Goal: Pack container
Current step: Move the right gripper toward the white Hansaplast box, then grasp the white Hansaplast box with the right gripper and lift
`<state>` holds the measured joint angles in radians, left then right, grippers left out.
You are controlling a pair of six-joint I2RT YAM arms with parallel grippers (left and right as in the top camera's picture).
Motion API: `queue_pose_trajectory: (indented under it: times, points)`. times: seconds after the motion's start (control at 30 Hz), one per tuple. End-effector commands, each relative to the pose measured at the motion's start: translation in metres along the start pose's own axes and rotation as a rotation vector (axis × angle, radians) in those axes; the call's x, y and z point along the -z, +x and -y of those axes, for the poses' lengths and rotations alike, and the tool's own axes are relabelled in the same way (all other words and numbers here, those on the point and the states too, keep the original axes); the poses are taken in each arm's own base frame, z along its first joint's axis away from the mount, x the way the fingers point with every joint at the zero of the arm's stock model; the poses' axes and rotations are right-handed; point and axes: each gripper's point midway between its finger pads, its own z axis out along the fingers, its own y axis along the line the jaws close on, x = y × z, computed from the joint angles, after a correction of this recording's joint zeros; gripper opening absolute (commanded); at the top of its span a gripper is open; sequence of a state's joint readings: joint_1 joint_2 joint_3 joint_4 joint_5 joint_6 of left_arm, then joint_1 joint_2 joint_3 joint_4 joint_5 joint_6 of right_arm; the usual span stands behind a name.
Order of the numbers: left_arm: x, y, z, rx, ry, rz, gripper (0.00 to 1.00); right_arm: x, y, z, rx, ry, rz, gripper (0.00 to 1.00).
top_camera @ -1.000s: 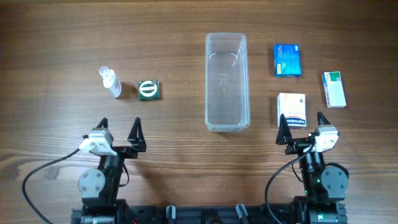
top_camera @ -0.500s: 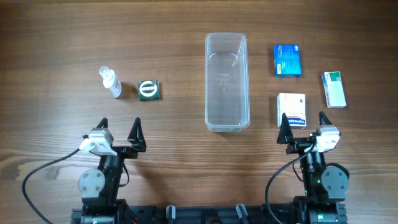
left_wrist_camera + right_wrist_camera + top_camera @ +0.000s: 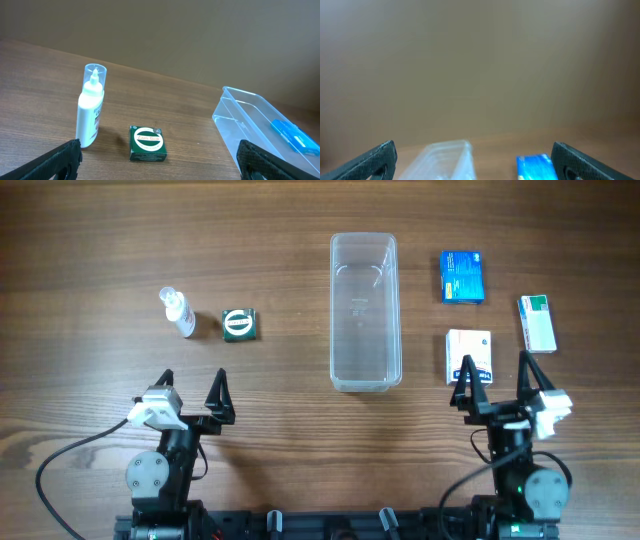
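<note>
The clear container (image 3: 366, 310) stands on the desk (image 3: 300, 220), its long side running away from the arms. Left of the container sit a green box (image 3: 239, 325) and, farther out, a small spray bottle (image 3: 178, 312). Right of the container lie a blue box (image 3: 462, 276), a white-and-blue box (image 3: 469, 352) and, farthest out, a white-and-green box (image 3: 537, 323). The left tool (image 3: 192, 385), left of the container's near end, is spread wide and holds nothing. The right tool (image 3: 494, 375), right of that end, is also spread and holds nothing. From overhead one of its fingers overlaps the white-and-blue box.

White box (image 3: 469, 350) well clear of right gripper (image 3: 493, 370); container (image 3: 366, 310) top unobstructed.
</note>
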<state>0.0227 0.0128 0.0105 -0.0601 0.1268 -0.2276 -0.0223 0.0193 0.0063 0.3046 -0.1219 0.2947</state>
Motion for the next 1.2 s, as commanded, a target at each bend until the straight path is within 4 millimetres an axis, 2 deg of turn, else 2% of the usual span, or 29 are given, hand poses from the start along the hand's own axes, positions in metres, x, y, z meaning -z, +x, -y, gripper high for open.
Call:
queue_pose_trajectory:
  times: [0.0,0.07,0.1,0.17,0.3,0.37,0.43,0.5,0.53,0.6,0.7,0.87,0.9,0.97,1.17]
  points:
    - [0.000,0.001,-0.005,0.014,-0.021,0.004,1.00,0.003,-0.022,-0.024,-0.046,-0.124,0.079,1.00]
    - [0.000,0.001,-0.005,0.014,-0.021,0.004,1.00,0.003,-0.038,-0.028,0.004,-0.128,0.115,1.00]
    - [0.000,0.001,-0.005,0.014,-0.021,0.004,1.00,0.002,-0.045,-0.030,0.085,-0.121,0.114,1.00]
    - [0.000,0.001,-0.005,0.014,-0.021,0.004,1.00,-0.003,-0.049,-0.030,0.140,-0.107,0.087,1.00]
    - [0.000,0.001,-0.005,0.014,-0.021,0.004,1.00,-0.025,-0.046,-0.026,0.156,-0.070,-0.077,1.00]
    - [0.000,0.001,-0.005,0.014,-0.021,0.004,1.00,-0.046,-0.039,-0.018,0.185,-0.025,-0.219,1.00]
    - [0.000,0.001,-0.005,0.014,-0.021,0.004,1.00,-0.066,-0.024,-0.004,0.159,0.049,-0.399,1.00]
    - [0.000,0.001,-0.005,0.014,-0.021,0.004,1.00,-0.079,-0.007,0.001,0.134,0.071,-0.561,1.00]
    - [0.000,0.001,-0.005,0.014,-0.021,0.004,1.00,-0.087,0.007,0.006,0.124,0.092,-0.688,1.00]
    - [0.000,0.001,-0.005,0.014,-0.021,0.004,1.00,-0.095,0.025,0.013,0.130,0.105,-0.828,1.00]
    - [0.000,0.001,-0.005,0.014,-0.021,0.004,1.00,-0.104,0.071,0.028,0.121,0.127,-1.103,1.00]
    - [0.000,0.001,-0.005,0.014,-0.021,0.004,1.00,-0.089,0.138,0.046,0.068,0.167,-1.356,1.00]
    - [0.000,0.001,-0.005,0.014,-0.021,0.004,1.00,-0.086,0.145,0.048,0.063,0.171,-1.382,1.00]
    - [0.000,0.001,-0.005,0.014,-0.021,0.004,1.00,-0.077,0.151,0.050,0.055,0.182,-1.428,1.00]
    - [0.000,0.001,-0.005,0.014,-0.021,0.004,1.00,-0.044,0.149,0.071,0.089,0.309,-1.545,1.00]
